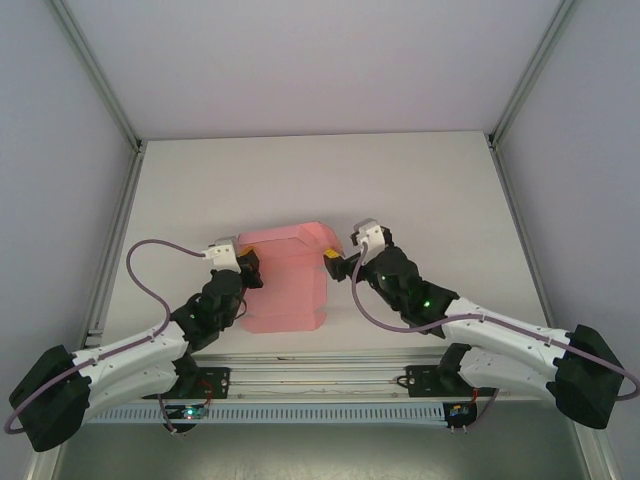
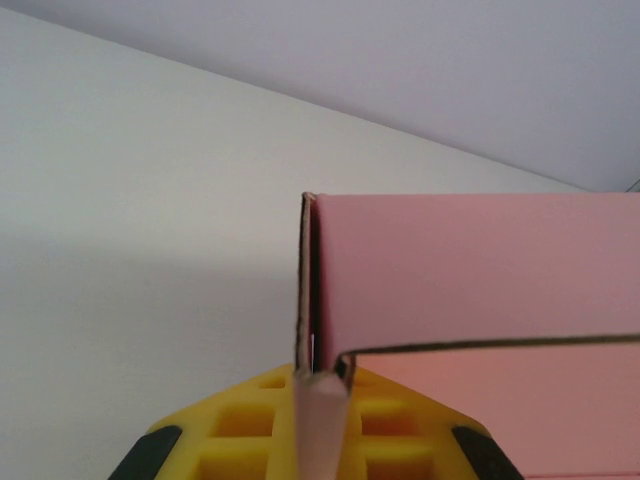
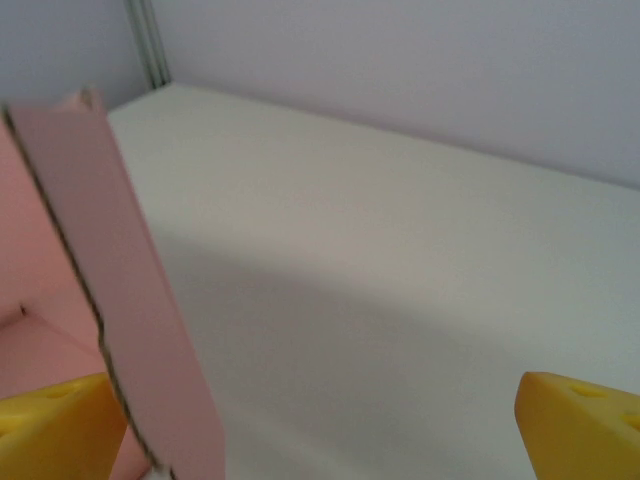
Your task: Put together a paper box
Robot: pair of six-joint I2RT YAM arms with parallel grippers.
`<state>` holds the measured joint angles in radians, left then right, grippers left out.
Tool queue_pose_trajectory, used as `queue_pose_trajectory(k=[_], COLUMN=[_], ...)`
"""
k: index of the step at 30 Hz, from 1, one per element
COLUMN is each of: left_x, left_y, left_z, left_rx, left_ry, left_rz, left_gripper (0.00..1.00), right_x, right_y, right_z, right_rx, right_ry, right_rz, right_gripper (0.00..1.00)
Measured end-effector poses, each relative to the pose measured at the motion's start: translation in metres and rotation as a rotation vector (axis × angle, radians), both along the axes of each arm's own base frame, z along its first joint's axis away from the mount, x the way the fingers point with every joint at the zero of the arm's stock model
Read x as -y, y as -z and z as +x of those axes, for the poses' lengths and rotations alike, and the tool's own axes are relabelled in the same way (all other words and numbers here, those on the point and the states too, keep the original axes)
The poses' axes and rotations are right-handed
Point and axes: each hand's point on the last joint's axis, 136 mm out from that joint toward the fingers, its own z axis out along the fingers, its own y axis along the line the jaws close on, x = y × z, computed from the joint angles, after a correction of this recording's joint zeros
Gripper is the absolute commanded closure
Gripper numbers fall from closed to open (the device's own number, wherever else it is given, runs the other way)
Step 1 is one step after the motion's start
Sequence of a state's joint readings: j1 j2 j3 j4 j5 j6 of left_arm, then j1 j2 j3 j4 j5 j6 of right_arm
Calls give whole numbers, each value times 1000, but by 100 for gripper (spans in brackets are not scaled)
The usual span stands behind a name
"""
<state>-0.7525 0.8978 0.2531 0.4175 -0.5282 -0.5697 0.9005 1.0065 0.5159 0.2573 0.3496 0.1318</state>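
The pink paper box (image 1: 285, 285) lies in the middle of the white table (image 1: 420, 190), partly folded, with its far end and side walls raised. My left gripper (image 1: 250, 268) is at the box's left wall. In the left wrist view its yellow fingers (image 2: 250, 425) are pressed together on the upright card edge, and the pink wall (image 2: 470, 270) stretches away to the right. My right gripper (image 1: 335, 262) sits at the box's right wall. Its yellow fingers (image 3: 580, 425) stand wide apart, with the pink side flap (image 3: 110, 280) upright just inside the left one.
Grey enclosure walls with metal corner posts (image 1: 100, 80) surround the table. A slotted rail (image 1: 320, 375) runs along the near edge between the arm bases. Purple cables (image 1: 145, 275) loop off both wrists.
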Motion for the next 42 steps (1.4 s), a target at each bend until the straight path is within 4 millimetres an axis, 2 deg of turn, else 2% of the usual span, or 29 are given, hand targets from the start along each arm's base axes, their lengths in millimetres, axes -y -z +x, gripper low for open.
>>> queue_pose_trajectory(k=[4,10,15,19,22,29,42], left_x=[-1,-3,-3,-2,-1,-1,2], left_y=[4,6,8,14,18,22,25], left_z=[-1,-1,-1,-1,-1,-1,-3], left_rx=[-13,-20,-27,-41,-51,-65,-75], left_ry=[-3,-7,-7,-5,0,8,28], left_rz=[13,22,29,42,55,75,81], left_gripper=[100,100,100,100,100,100,100], right_x=[3,9,20,21,17,4,-24], right_y=[16,22,36,37,35,45,36], right_z=[-8,-14,-12,-10,-6,2,6], right_rx=[-39,-50,-73,-68,-55,-76,-44], right_ry=[-32,-39,-14,-14,-24,-59,-150], right_rz=[-49,-76,-106,-102,-92,-132,-65], right_gripper=[2,2,2,2,2,2,2])
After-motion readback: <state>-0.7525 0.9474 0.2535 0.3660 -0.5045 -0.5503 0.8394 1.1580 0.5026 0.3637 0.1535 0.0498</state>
